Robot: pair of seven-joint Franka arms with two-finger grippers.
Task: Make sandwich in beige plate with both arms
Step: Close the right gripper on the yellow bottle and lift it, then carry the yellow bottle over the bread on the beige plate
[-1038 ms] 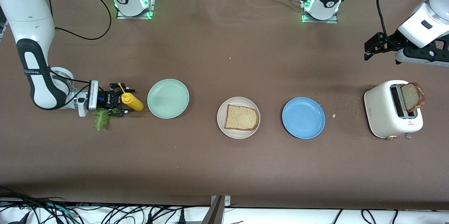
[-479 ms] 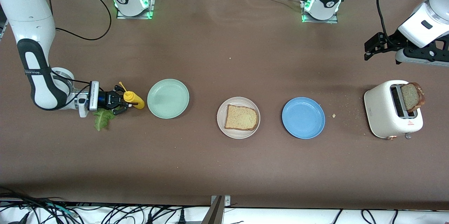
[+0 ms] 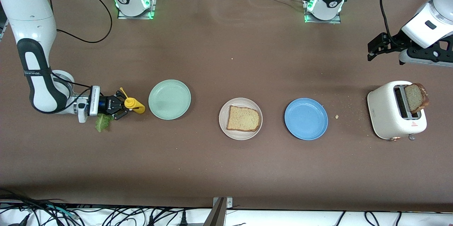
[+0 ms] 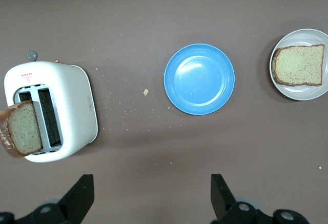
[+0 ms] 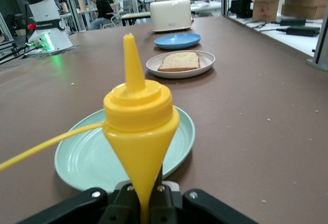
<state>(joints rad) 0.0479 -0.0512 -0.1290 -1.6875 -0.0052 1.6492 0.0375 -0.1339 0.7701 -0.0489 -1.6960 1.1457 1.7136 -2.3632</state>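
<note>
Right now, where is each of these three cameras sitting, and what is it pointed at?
Front view: high across the table, facing both arms' bases; right gripper squeezes the yellow mustard bottle.
Left wrist view: looks straight down past the open left gripper at toaster and blue plate.
Right wrist view: low, looking along the table past the bottle and mint-green plate.
All three show the bread slice on the beige plate.

1. Front cam: high up, facing the arm bases, sees the whole desk (image 3: pixel 226 169).
2. Left wrist cam: well above the desk, looking straight down; shares toaster (image 4: pixel 51 108), blue plate (image 4: pixel 199 79), beige plate (image 4: pixel 302 92) w/ front cam.
3. Right wrist cam: low, near desk level, looking along the plate row; mustard bottle (image 5: pixel 139 126) up close.
</note>
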